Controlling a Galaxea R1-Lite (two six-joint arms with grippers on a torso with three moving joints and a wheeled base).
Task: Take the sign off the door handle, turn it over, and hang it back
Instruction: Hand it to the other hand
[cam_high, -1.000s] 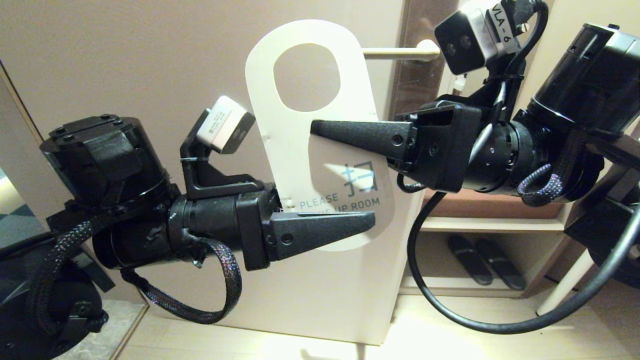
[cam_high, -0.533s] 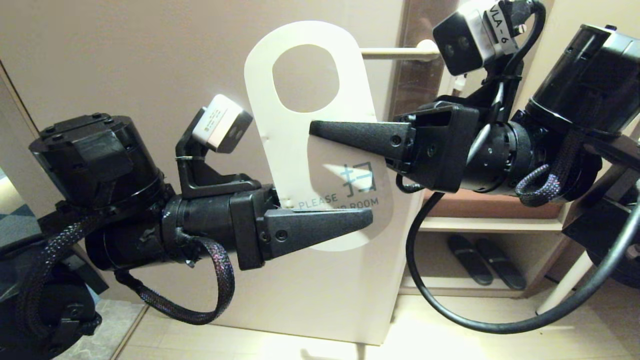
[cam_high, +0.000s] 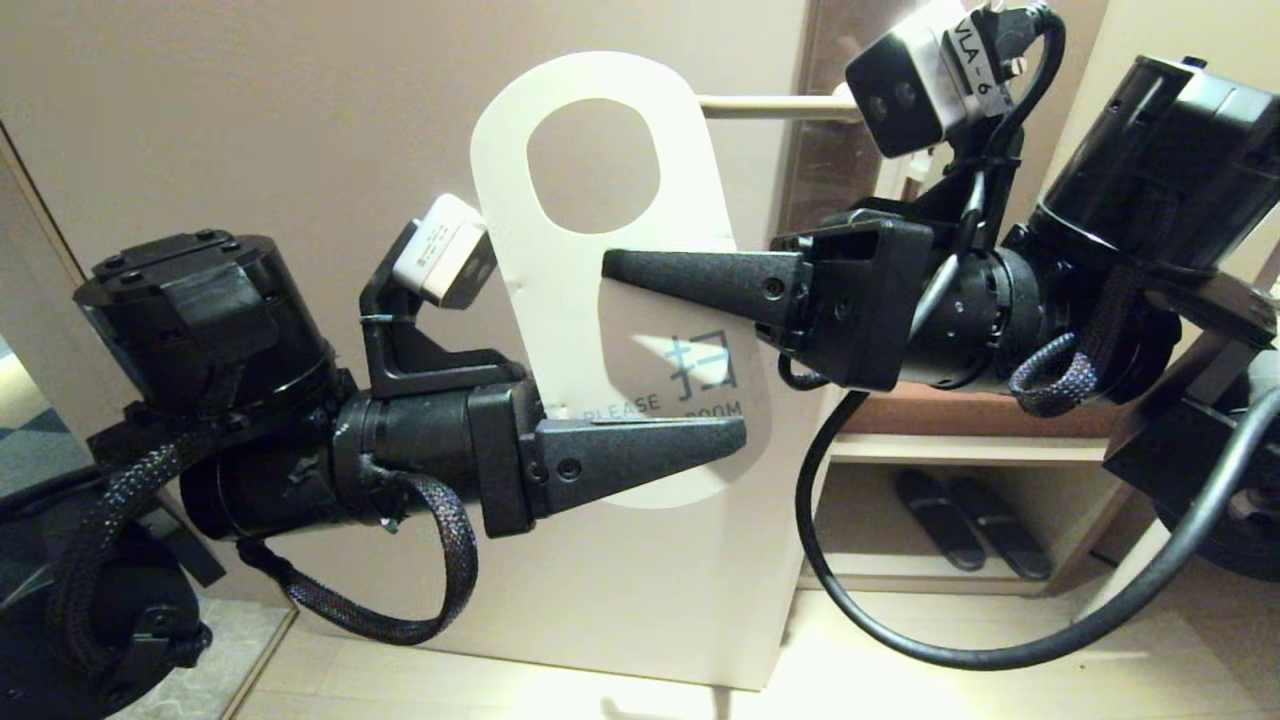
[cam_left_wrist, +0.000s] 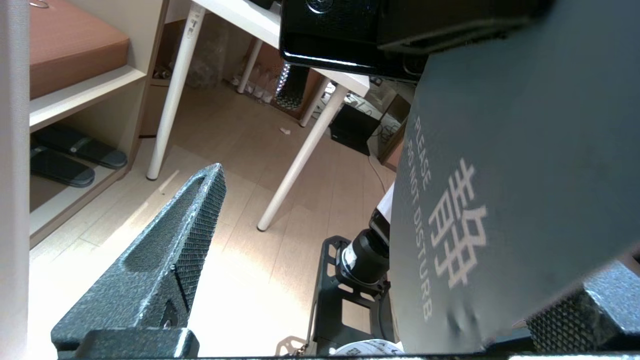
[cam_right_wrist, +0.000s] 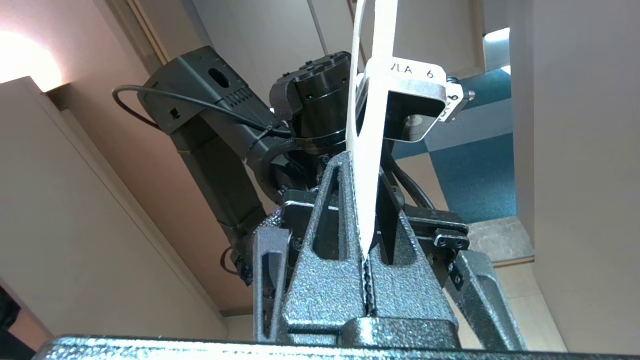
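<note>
The sign (cam_high: 560, 300) is off the door handle (cam_high: 770, 105) and hangs just left of the handle's tip. Its white "PLEASE MAKE UP ROOM" face is toward the head view. My right gripper (cam_high: 640, 270) is shut on the sign's right edge at mid-height; in the right wrist view its fingers (cam_right_wrist: 345, 210) pinch the sign (cam_right_wrist: 372, 100) seen edge-on. My left gripper (cam_high: 700, 440) is open and straddles the sign's lower end, one finger in front, the other behind. The left wrist view shows the sign's blue-grey "DO NOT DISTURB" face (cam_left_wrist: 500, 175) lying near one finger (cam_left_wrist: 590, 310), far from the other.
The cream door (cam_high: 300, 120) stands right behind the sign, with a dark brown plate (cam_high: 830, 160) by the handle. To the right is a low shelf (cam_high: 980, 450) with dark slippers (cam_high: 960, 520). A black cable (cam_high: 900, 640) loops under the right arm. White table legs (cam_left_wrist: 175, 90) stand on the wood floor.
My right gripper has carried the sign a little to the left and slightly down, away from the handle. The left gripper has stayed open around the sign's lower end.
</note>
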